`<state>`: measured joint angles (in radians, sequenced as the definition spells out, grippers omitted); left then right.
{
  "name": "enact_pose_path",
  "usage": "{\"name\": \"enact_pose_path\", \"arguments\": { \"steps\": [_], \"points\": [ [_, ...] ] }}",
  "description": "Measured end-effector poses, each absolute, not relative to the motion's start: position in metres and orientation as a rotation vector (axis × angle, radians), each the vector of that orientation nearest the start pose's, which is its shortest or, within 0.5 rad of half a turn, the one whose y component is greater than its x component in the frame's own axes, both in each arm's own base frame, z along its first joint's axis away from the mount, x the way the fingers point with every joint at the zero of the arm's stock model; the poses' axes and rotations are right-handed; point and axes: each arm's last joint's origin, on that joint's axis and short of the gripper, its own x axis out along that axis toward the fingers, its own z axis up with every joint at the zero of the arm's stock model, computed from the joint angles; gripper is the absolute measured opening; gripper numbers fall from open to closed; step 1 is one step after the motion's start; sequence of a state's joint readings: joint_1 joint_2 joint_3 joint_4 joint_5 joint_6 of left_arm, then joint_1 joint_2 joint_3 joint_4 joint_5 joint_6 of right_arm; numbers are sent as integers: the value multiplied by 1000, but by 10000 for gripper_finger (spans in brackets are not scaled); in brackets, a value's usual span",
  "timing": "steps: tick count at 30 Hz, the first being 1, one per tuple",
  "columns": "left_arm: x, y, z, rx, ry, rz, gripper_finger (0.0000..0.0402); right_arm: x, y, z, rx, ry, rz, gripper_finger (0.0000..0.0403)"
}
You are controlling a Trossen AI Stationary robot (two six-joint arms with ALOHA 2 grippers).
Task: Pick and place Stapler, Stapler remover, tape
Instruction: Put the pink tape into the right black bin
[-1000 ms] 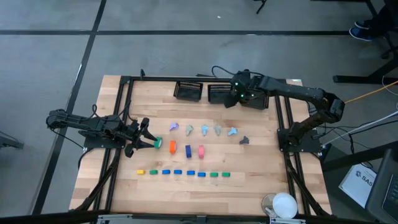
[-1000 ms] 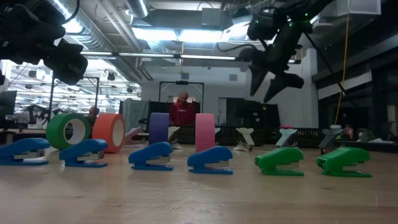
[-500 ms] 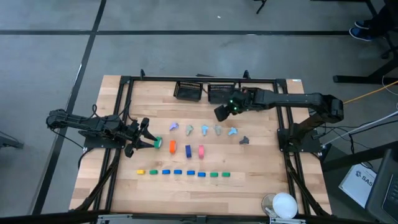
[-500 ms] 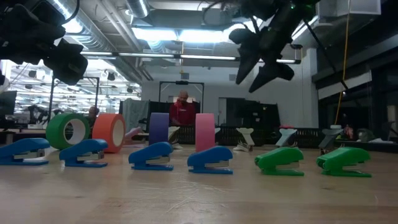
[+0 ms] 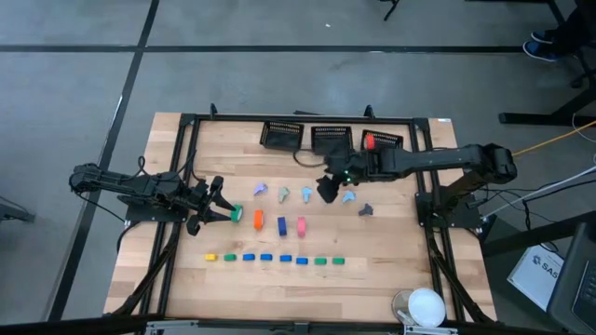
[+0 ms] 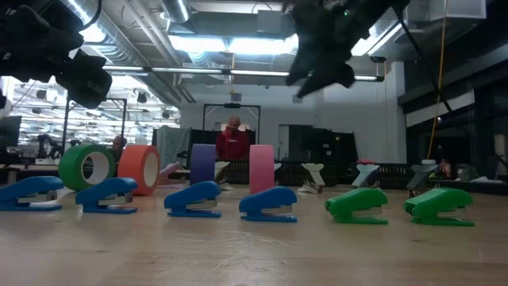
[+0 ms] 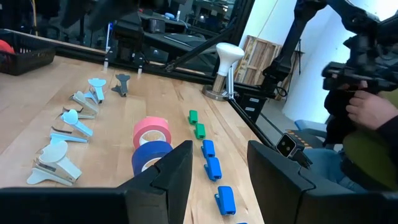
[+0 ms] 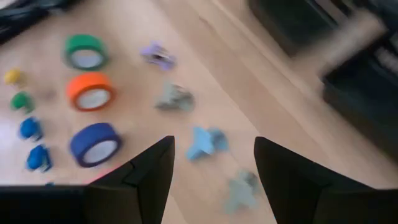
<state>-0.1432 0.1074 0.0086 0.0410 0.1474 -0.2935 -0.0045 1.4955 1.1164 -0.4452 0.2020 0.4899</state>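
Blue and green staplers (image 5: 275,259) sit in their row at the desk (image 5: 372,279) front, tape rolls (image 5: 280,224) behind, left hand (image 5: 222,213) open beside the green one. Right hand (image 5: 328,191), open and empty, has swung off the bins (image 5: 282,136) to the staple removers (image 5: 305,194). Next pick, I'd guess.

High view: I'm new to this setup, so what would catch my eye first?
The right gripper hangs open above the pastel staple removers at mid-table. Nearer the front lie four bright tape rolls and a line of tiny staplers; the left gripper waits beside the green roll.
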Motion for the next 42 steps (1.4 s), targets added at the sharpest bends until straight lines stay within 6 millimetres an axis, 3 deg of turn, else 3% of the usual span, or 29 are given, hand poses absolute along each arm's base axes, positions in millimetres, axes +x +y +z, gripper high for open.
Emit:
{"name": "enact_pose_path", "arguments": {
  "steps": [4,13,22,35,42],
  "points": [
    [102,-19,162,-292,100,-280,150,322,6,257,307,753,-307,225],
    [102,-19,162,-292,100,-280,150,327,3,243,652,751,-474,225],
    [102,-19,162,-292,100,-280,150,334,2,254,759,685,-475,225],
    [102,-19,162,-292,100,-280,150,386,21,295,762,480,-510,225],
    [102,-19,162,-292,100,-280,150,402,37,281,755,520,-493,225]
  ]
}}
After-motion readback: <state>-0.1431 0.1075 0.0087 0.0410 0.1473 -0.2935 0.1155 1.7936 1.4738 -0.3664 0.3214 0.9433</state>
